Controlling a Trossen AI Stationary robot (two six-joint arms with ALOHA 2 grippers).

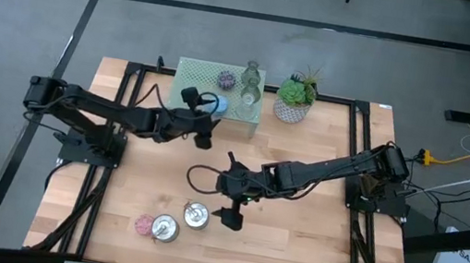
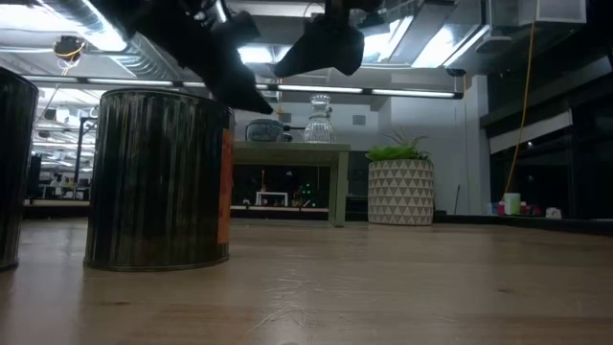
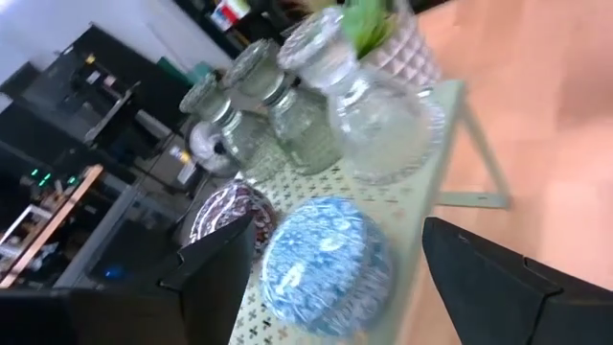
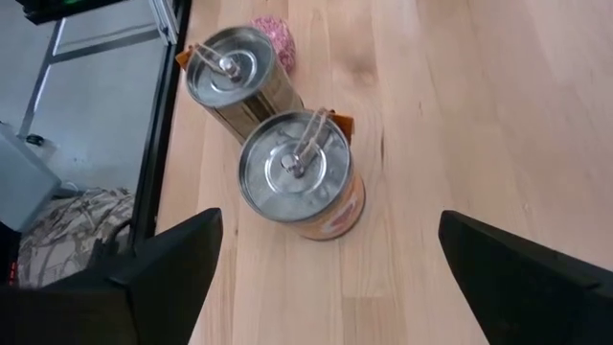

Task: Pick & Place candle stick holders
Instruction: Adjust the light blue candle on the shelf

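A blue patterned holder [image 3: 321,264] stands on the mint-green mesh stand [image 1: 194,77], at the middle of its front edge. My left gripper [image 3: 335,230] is open, with one finger on either side of that holder; it also shows in the high view [image 1: 208,113]. A purple holder [image 3: 225,213] and clear glass holders [image 3: 383,125] stand behind it on the stand. My right gripper [image 4: 330,225] is open and empty above the table's near middle [image 1: 230,213]. Just left of it stand two silver metal holders [image 4: 297,177] [image 4: 230,67] and a pink one [image 4: 275,40], all on the wood.
A green plant in a white pot [image 1: 296,99] stands right of the stand. The stand's legs [image 2: 337,196] rest on the table. In the low view, one silver holder [image 2: 158,177] looms close. Bare wood lies right of my right gripper [image 4: 498,115].
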